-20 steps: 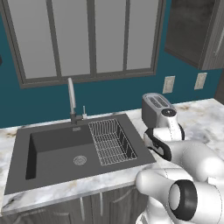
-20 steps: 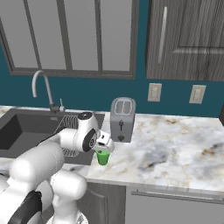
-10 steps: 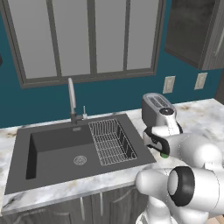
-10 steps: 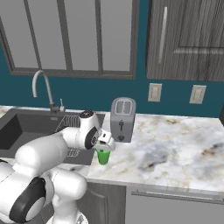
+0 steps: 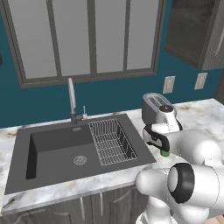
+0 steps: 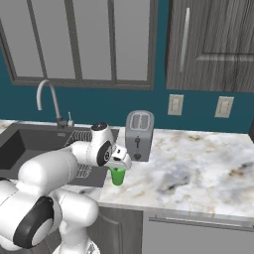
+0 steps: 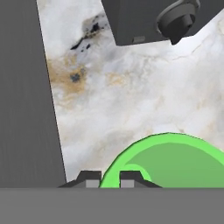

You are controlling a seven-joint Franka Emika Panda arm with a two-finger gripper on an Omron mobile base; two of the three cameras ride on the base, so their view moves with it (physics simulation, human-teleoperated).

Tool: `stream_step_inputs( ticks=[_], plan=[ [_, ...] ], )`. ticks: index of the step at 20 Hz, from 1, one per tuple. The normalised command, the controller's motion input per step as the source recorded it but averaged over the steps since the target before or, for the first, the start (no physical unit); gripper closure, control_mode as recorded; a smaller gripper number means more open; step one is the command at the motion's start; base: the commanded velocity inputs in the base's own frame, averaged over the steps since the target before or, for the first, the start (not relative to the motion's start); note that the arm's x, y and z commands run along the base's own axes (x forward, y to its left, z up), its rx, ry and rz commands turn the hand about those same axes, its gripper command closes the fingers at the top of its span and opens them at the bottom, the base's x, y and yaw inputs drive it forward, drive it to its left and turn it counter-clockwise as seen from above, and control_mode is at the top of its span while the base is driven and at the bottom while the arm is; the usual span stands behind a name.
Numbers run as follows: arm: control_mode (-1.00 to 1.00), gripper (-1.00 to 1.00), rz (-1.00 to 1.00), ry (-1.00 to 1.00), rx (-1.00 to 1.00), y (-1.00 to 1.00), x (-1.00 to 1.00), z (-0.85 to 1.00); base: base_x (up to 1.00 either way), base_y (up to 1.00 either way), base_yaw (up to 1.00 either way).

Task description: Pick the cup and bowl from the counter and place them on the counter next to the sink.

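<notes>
We have the small bright green cup (image 6: 117, 175) pinched at its rim by our end effector (image 7: 109, 178): in the hand view one dark finger tip sits outside the green wall and the other just inside it, so the tips are drawn nearly together on that thin edge. In the right base view the cup hangs under the wrist at about six o'clock from it, over the white marble-look counter (image 6: 198, 168) with grey and tan veining, just beside the right edge of the dark grey sunken sink (image 5: 65, 151) and at about seven o'clock from the silver two-slot toaster (image 6: 139, 135). We cannot tell from these pictures whether the cup's base is touching the counter or a little above it. We judge the first half of the task close to finished: the cup is already at the spot next to the sink and only needs setting down and releasing. The round tan-yellow bowl has not been dealt with as far as we can see, so fetching and placing it remains.
</notes>
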Motion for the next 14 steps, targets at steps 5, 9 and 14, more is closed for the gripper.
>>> stream_step_inputs(
  ticks=[5, 9, 14],
  plan=[
    [-1.0, -1.0, 0.0, 0.0, 0.0, 0.0, 0.0, 0.0, 0.0, 0.0, 0.0],
    [-1.0, -1.0, 0.0, 0.0, 0.0, 0.0, 0.0, 0.0, 0.0, 0.0, 0.0],
    [-1.0, -1.0, 0.0, 0.01, 0.0, 0.0, 0.0, 0.0, 0.0, 0.0, 0.0]
  ],
)
